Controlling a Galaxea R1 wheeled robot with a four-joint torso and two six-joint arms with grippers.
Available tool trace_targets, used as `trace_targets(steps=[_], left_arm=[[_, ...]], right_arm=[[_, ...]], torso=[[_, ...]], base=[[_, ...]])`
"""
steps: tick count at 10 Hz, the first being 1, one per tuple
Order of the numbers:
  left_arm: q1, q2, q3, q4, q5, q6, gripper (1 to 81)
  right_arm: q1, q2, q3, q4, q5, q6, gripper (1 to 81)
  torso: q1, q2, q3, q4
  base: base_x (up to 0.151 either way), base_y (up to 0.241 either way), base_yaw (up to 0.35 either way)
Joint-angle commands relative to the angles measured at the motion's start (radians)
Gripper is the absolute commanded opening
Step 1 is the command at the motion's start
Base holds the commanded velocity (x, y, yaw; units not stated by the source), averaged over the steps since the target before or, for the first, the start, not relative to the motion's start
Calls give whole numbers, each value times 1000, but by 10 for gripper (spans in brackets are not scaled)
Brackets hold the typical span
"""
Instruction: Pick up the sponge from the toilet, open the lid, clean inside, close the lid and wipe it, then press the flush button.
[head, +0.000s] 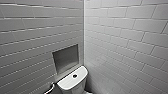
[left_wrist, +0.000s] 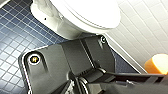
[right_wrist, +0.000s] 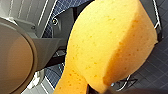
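1. The sponge (right_wrist: 110, 42) is off the toilet (left_wrist: 60, 26). The right wrist view has it close up, hanging above the dark blue floor tiles (left_wrist: 12, 37), and the left wrist view catches one orange end of it in the air beside the white wall tiles. The pick-up step reads as done
2. The right gripper (right_wrist: 100, 89) appears to be closed on the sponge, judging from how the sponge hangs free just in front of that wrist. The sponge's own bulk hides most of the grip
3. Whether the left gripper is open or closed cannot be told from these pictures
4. The lid (left_wrist: 90, 11) lies flat down over the bowl in the left wrist view, and the sponge is apart from it, off to one side
5. With the lid down, the bowl's inside is hidden, so the pictures cannot show whether it has been cleaned. On the likelier reading, opening the lid, cleaning inside, closing the lid and wiping it are all left to do
6. The flush button (head: 74, 75) sits on top of the tank (head: 68, 83) in the head view, below the wall niche (head: 65, 58). No gripper is near it, so that last step is not yet done
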Motion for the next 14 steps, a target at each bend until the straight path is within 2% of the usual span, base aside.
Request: trace_targets(steps=[1, 6, 8, 11, 12, 13, 14], left_arm=[[-190, -126, 155, -19, 129, -28, 811], [-415, -166, 211, -127, 302, -34, 811], [-513, -180, 211, -165, 353, -34, 811], [-641, -195, 218, -196, 393, -34, 811], [-687, -196, 217, -212, 429, -34, 811], [-734, -200, 218, -239, 437, -36, 811], [-785, -197, 215, -259, 483, -42, 811]], right_arm=[[41, -59, 87, -7, -47, 0, 10], [33, -66, 90, -7, -26, 0, 10], [38, -66, 90, -7, -24, 0, 10], [42, -65, 93, -5, -18, 0, 10], [42, -63, 88, -5, -18, 0, 10], [41, -63, 87, -7, -18, 0, 10], [41, -62, 87, -7, -17, 1, 10]], torso=[[0, 0, -54, 0], [0, 1, -179, 0], [1, 1, -159, 0], [1, 2, -171, 0], [1, 2, -171, 0], [1, 3, -171, 0], [1, 3, -171, 0]], base=[[0, 0, 0], [0, 0, 0], [0, 0, 0], [0, 0, 0], [0, 0, 0], [0, 0, 0], [0, 0, 0]])
